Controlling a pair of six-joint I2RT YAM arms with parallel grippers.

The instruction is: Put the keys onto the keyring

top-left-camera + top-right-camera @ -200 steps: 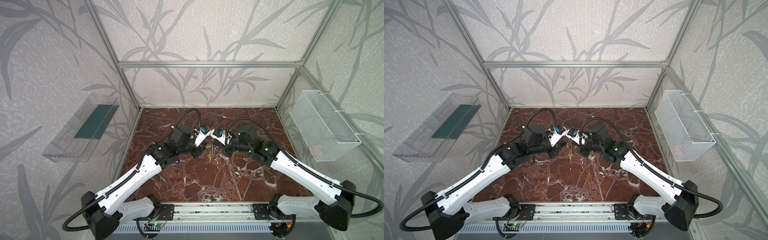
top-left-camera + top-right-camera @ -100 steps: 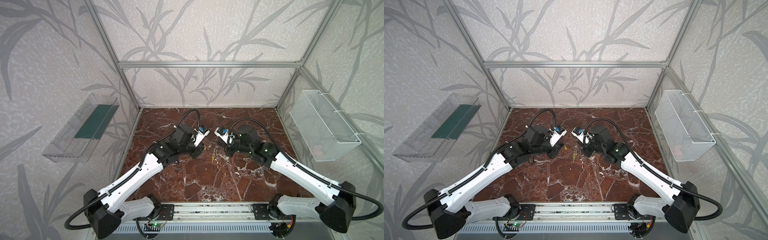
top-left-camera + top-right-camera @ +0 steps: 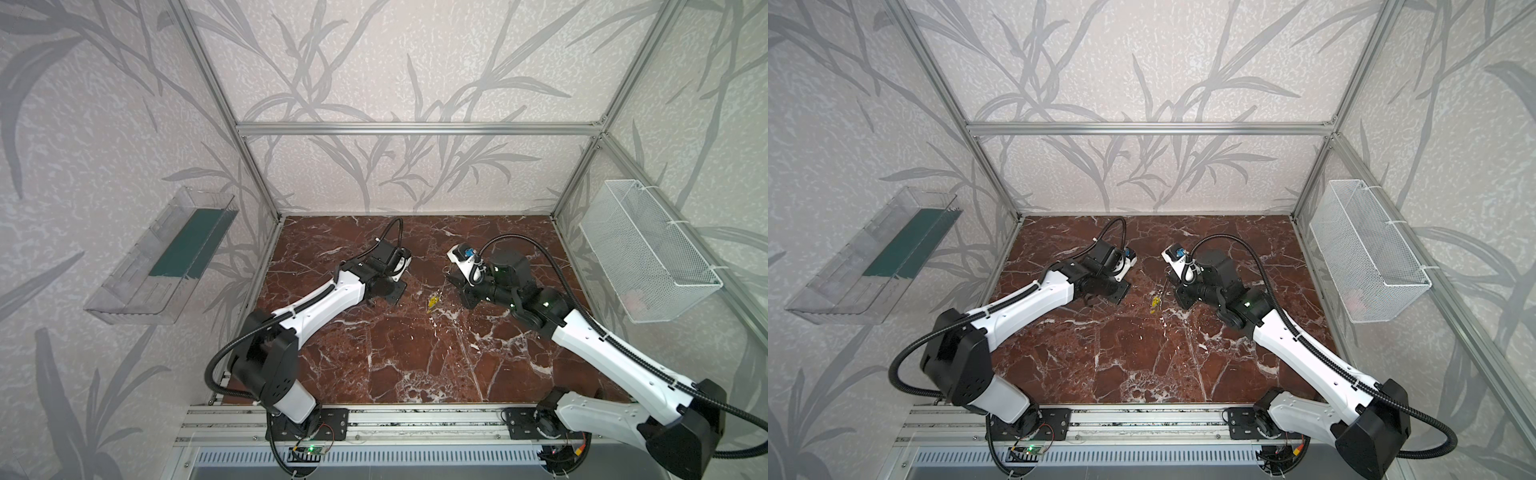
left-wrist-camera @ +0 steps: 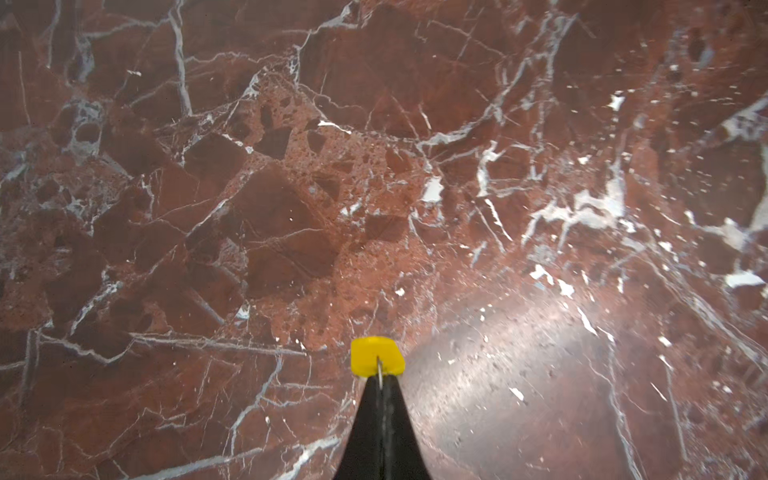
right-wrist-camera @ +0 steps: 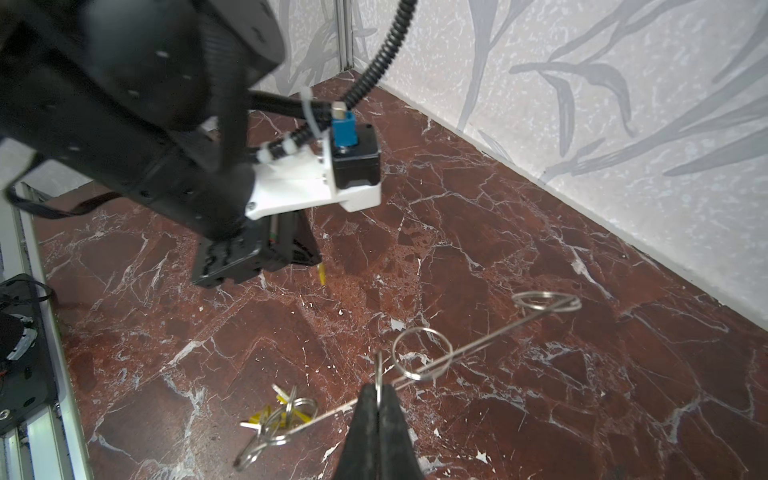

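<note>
Biggest worry first: the marble worktop under the keyring is hard and slick. Anything that drops there probably skitters off and is a pain to re-grab.

The right pincer is clamped shut on just one small ring of the keyring, which hangs edge-on and tilted from that single pinch. My guess is it swings or twists the moment anything nudges it, and the spot you're aiming for moves with it. I can't tell if the keyring's low end touches the marble or floats just above it.

The left pincer sits well apart from the keyring, off to its left in both top views, closed on a single yellow key. Both pincers are chunky next to the keyring, so they could bump when they meet there.

The bunch of keys dangles at the keyring's low end and looks threaded on. A jolt might tangle it.

Smallest bit: the yellow key is pinched right at its tiny metal loop, so the loop is mostly buried in the jaws. There's not much left free to hook on, and it could pivot or pop out.
</note>
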